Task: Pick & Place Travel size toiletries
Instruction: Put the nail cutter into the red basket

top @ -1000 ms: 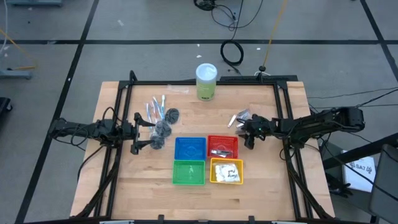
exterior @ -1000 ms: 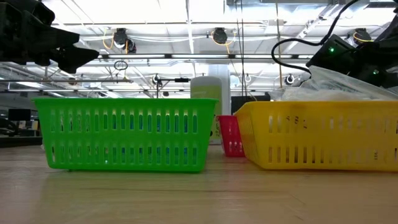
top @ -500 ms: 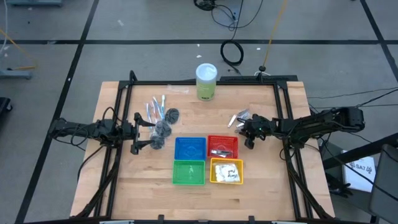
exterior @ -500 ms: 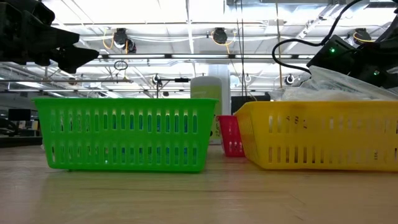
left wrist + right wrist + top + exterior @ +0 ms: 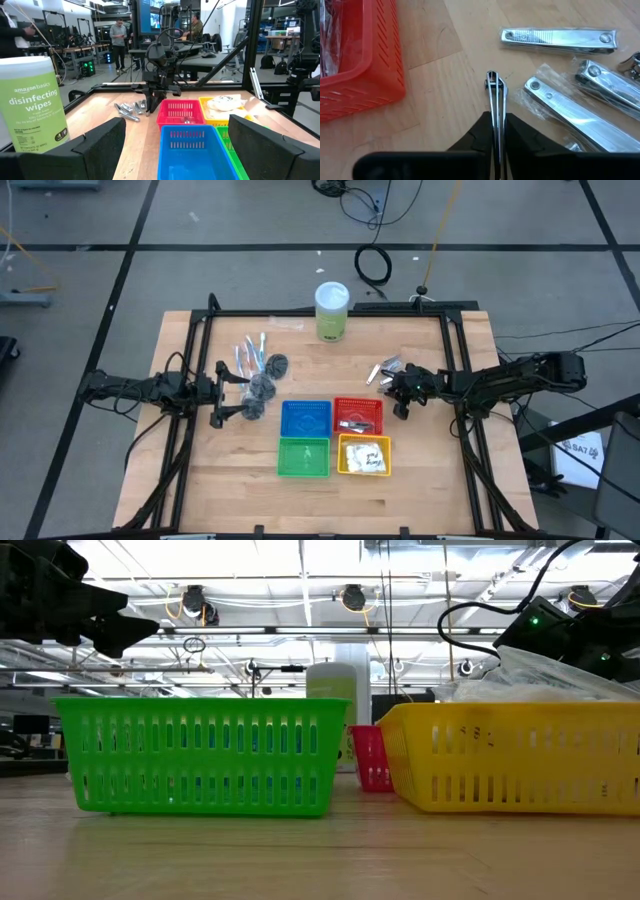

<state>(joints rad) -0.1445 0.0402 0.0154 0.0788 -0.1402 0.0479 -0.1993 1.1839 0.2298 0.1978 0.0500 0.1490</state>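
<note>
The travel size toiletries lie in groups. Silver nail clippers (image 5: 559, 40) lie flat on the wood at the table's right, beside a red basket (image 5: 358, 404). Clear-wrapped sticks (image 5: 250, 352) and dark round puffs (image 5: 262, 386) lie at the left. White sachets (image 5: 366, 456) fill the yellow basket (image 5: 345, 442). My right gripper (image 5: 496, 120) points slantwise down at the clippers and is shut on one clipper (image 5: 495, 95). My left gripper (image 5: 236, 395) waits level and wide open just left of the puffs. My right gripper pinches one silver nail clipper between its two fingertips (image 5: 481, 131), by the near end of its flat faces (image 5: 495, 111). The clipper stands on edge and runs on along the fingers. They come slanting down from the table's right. Whether its far end (image 5: 492, 76) rests on the wood, I cannot tell.
Blue (image 5: 306, 418) and green (image 5: 304, 457) baskets stand with the red and yellow ones in a square block at mid-table. A tall green wipes canister (image 5: 332, 312) stands at the far edge. The red basket holds a silver item (image 5: 352, 423). Bare wood lies along the near edge.
My right gripper's fingers have drawn together on the silver clipper while the arm kept its place. Nothing else on the table has moved.
</note>
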